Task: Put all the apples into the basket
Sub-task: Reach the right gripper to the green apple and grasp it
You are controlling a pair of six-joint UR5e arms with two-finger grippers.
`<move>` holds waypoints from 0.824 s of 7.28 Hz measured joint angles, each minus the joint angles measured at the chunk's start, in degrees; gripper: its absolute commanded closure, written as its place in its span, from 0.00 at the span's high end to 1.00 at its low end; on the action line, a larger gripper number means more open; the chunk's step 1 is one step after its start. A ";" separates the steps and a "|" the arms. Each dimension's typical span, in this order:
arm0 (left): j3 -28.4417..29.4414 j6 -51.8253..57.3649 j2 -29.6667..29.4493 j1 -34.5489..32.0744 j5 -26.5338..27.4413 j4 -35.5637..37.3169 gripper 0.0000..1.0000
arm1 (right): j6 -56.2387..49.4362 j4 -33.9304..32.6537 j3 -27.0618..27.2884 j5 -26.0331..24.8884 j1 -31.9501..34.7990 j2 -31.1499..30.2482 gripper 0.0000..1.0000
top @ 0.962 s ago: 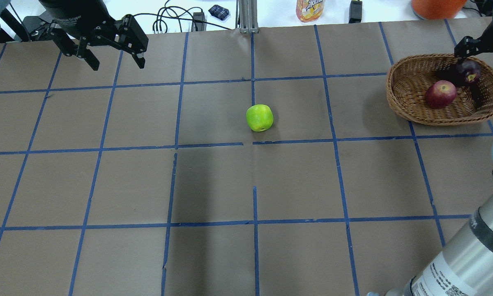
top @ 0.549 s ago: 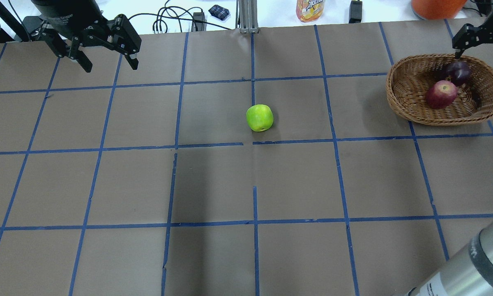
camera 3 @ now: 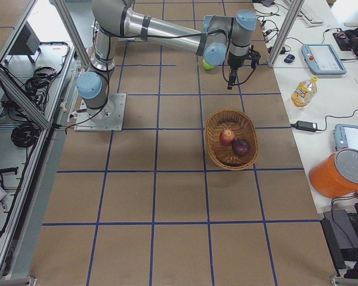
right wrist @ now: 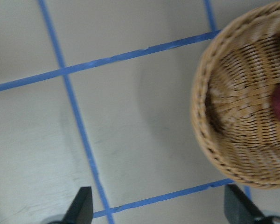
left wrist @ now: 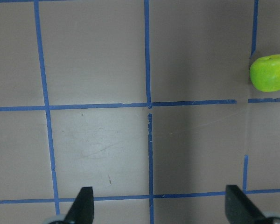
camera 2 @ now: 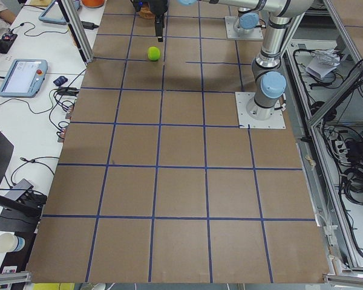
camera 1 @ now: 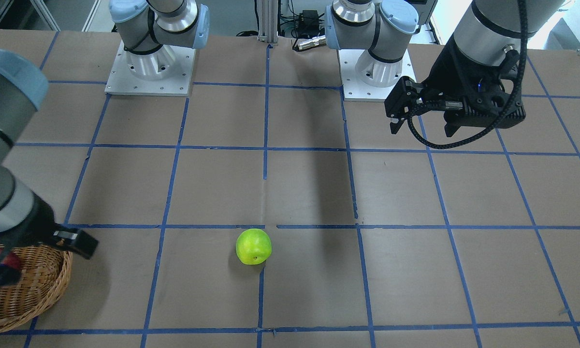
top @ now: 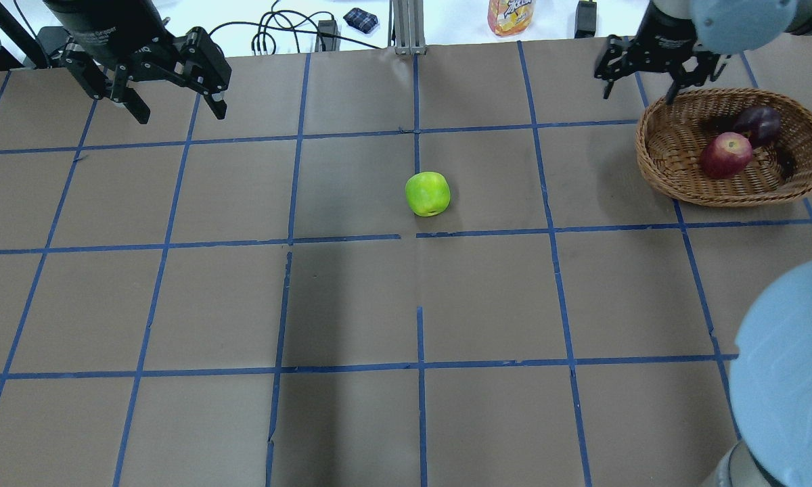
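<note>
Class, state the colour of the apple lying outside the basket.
The apple is lime green, clearest in overhead view.

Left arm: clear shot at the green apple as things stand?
Probably yes. The left gripper hangs open and empty, the green apple sits alone in the open, and nothing lies between them; the right gripper is over by the basket.

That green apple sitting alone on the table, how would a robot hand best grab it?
Likely from straight above, pinching opposite sides at its widest middle. The green apple is round and sits apart from everything else, so no side is blocked and a top-down grip has room to close around it.
</note>
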 measured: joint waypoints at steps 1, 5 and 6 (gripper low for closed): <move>-0.12 -0.09 0.01 -0.04 -0.21 -0.03 1.00 | 0.65 0.02 0.03 2.99 4.36 0.72 1.00; -0.72 -0.49 0.07 -0.24 -0.38 -0.04 1.00 | 0.39 -8.51 0.09 5.73 17.09 7.17 1.00; -0.99 -0.57 0.16 -0.27 -0.38 -0.03 1.00 | 0.11 -9.77 0.16 6.28 18.86 8.30 1.00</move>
